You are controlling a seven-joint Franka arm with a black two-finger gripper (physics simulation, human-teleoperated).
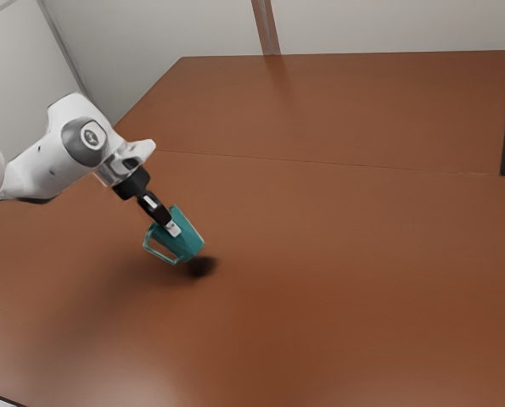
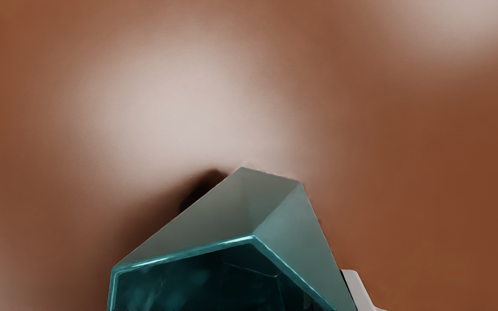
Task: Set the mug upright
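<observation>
Gripping tilted teal mug [image 1: 187,242]: gripper [image 1: 173,229], fingers closed on wall. Interior dark; contents cannot be determined.

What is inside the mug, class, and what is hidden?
The wrist view shows dark teal inner walls of the mug. The rest is cut off there, and the outer walls cover the inside in the exterior view, so contents cannot be ruled out.
</observation>
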